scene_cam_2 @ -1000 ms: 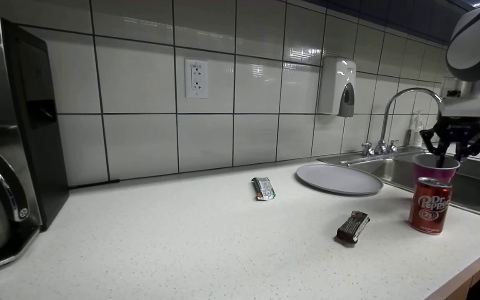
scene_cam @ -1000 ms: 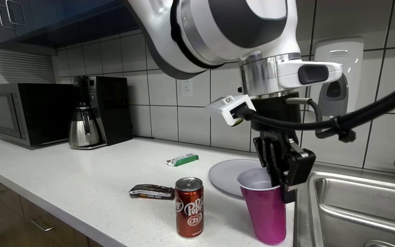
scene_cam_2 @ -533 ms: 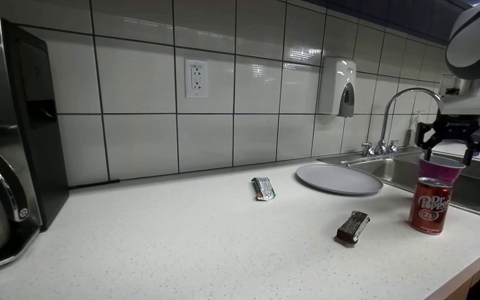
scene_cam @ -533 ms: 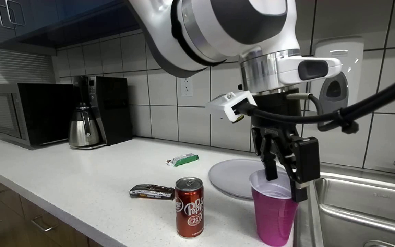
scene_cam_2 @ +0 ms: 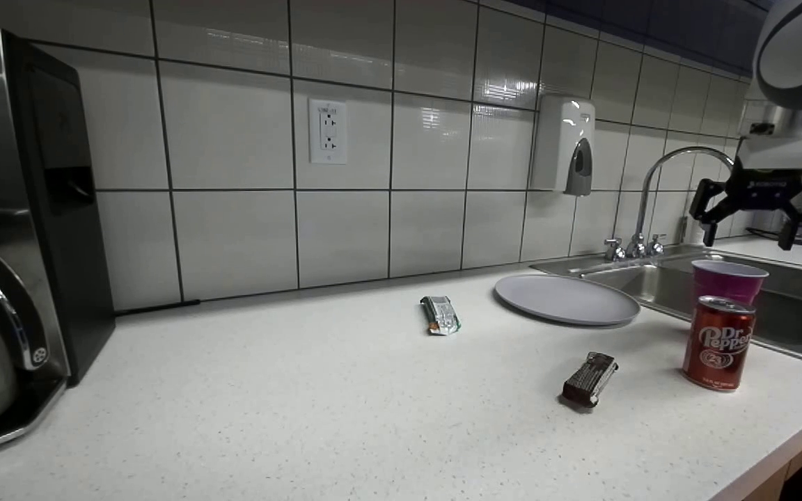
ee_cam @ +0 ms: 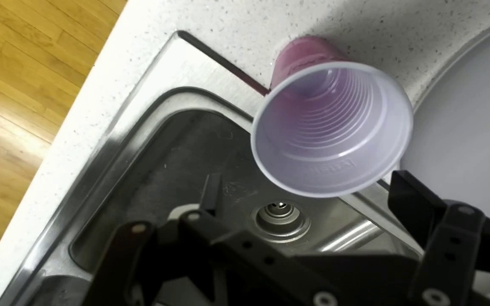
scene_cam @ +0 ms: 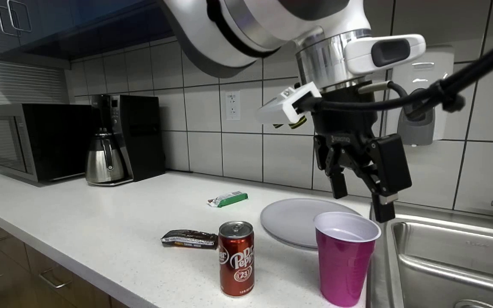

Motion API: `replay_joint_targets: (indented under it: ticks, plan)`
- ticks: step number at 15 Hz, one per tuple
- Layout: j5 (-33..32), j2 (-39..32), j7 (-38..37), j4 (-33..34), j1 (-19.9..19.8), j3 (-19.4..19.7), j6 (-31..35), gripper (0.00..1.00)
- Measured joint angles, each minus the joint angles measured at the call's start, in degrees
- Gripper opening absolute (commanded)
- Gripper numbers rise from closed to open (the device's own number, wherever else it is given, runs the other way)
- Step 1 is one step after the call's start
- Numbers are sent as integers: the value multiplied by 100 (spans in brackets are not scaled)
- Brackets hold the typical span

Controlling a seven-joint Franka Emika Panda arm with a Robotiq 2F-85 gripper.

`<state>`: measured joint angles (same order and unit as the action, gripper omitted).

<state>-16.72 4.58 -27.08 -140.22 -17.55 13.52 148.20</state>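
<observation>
Cup (scene_cam: 344, 265) upright on counter (scene_cam: 122, 239), below spread claw (scene_cam: 362, 205), apart from it.

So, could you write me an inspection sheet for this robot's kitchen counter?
Surface: white speckled countertop, beside a stainless-steel sink
Main object: glossy magenta plastic cup, white inside, upright by the sink
Clutter: round grey plate; red cylindrical metal soda can, upright; brown-wrapped bar; green-and-silver wrapped bar
Gripper: black two-fingered gripper, open, higher than the cup, holding nothing
Cables: thick black cable, well above the countertop
Surroundings: black microwave, black coffee maker, white soap dispenser, light tiled wall
</observation>
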Motion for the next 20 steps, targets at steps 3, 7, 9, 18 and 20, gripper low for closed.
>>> replay_joint_targets:
  ticks: [3, 7, 9, 18, 20]
  plan:
    - [-59, 274, 0, -79, 30, -77, -43, 100]
    - [-59, 619, 2, -237, 91, -310, -211, 100]
    - [-59, 738, 3, -294, 143, -464, -284, 100]
    - [-51, 823, 3, -379, 610, -1110, -350, 100]
    - [-43, 823, 0, -379, 733, -1224, -351, 100]
